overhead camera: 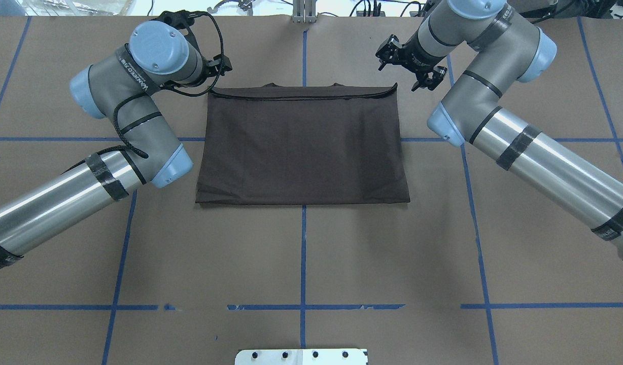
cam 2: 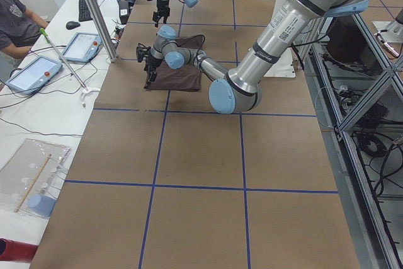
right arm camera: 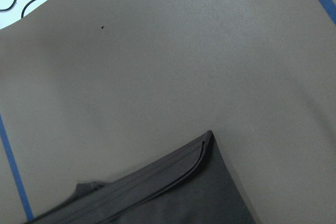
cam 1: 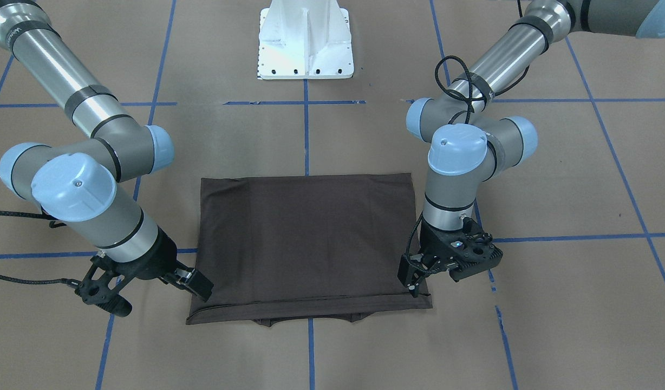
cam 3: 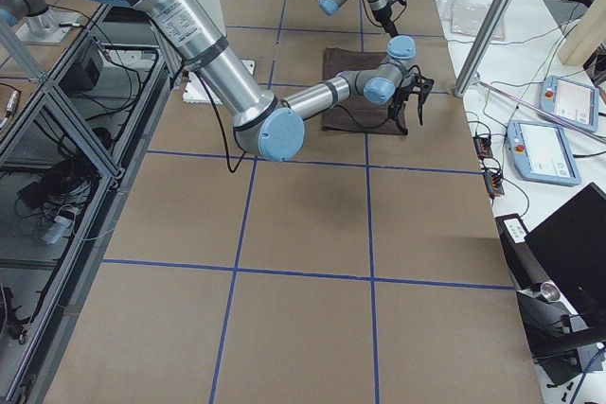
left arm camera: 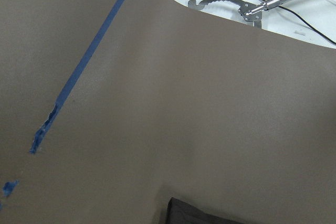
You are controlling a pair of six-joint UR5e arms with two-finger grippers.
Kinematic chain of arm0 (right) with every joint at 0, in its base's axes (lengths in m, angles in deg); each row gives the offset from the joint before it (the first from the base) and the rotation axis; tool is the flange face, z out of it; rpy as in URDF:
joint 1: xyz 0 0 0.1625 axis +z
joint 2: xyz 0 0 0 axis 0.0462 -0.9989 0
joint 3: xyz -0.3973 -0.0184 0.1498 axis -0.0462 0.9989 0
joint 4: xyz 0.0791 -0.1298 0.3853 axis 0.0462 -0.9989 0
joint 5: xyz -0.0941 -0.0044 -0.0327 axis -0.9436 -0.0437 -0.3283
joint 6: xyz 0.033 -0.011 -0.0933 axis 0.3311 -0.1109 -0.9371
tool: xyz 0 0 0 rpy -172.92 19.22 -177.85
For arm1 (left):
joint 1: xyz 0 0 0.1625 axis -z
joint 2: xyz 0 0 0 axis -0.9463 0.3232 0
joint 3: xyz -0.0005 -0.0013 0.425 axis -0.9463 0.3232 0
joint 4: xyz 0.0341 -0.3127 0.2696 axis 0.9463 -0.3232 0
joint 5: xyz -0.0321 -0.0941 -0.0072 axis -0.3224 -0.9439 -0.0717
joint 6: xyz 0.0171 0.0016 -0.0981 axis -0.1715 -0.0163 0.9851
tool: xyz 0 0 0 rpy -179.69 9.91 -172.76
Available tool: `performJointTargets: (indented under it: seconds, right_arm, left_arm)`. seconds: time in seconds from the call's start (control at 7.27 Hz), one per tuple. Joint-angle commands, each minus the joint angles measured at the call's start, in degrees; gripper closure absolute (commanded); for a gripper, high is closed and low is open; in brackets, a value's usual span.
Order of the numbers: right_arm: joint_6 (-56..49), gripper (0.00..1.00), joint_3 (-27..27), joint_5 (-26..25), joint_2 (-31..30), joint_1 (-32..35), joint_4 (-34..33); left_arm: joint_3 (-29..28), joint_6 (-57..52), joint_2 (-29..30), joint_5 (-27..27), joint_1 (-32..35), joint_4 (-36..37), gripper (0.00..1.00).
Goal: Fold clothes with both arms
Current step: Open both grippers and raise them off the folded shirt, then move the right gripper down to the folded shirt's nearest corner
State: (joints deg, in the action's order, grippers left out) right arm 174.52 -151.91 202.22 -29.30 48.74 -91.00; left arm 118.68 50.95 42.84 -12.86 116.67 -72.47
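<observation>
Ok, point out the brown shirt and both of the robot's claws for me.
brown shirt (cam 1: 305, 238): front-facing view, middle of the top layer.
left claw (cam 1: 414, 284): front-facing view, midway between its fingertips.
right claw (cam 1: 202, 287): front-facing view, midway between its fingertips.

Directions as from the robot. Shirt (overhead camera: 301, 147) lies flat mid-desk (overhead camera: 301, 253), between the two arms. Left gripper (cam 1: 414, 281) is at the shirt's 11 o'clock corner and right gripper (cam 1: 194, 281) at its 1 o'clock corner; contact unclear. Pedestal (overhead camera: 301, 356) is at 6 o'clock, well apart from the shirt. Two tablets (cam 2: 82, 46) lie on a side table (cam 2: 63, 92) past the desk's 12 o'clock edge.
</observation>
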Motion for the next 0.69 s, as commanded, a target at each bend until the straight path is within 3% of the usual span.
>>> performJointTargets:
  seconds: [0.0,0.28,0.55]
  right_arm:
    - [0.69,0.0,-12.96,-1.06,-9.52,-6.44,-0.33]
    - [2.1,0.0,-22.72,-4.75,-19.18,-13.39,-0.68]
    - [2.1,0.0,-22.95,-6.43,-20.81,-16.22,-0.86]
  left_arm:
    - [2.06,0.08,0.15,-0.47,0.0,0.41,0.01]
    - [4.25,0.52,0.06,-0.48,0.0,0.85,0.01]
    - [4.71,0.61,-0.03,-0.48,-0.09,0.85,0.01]
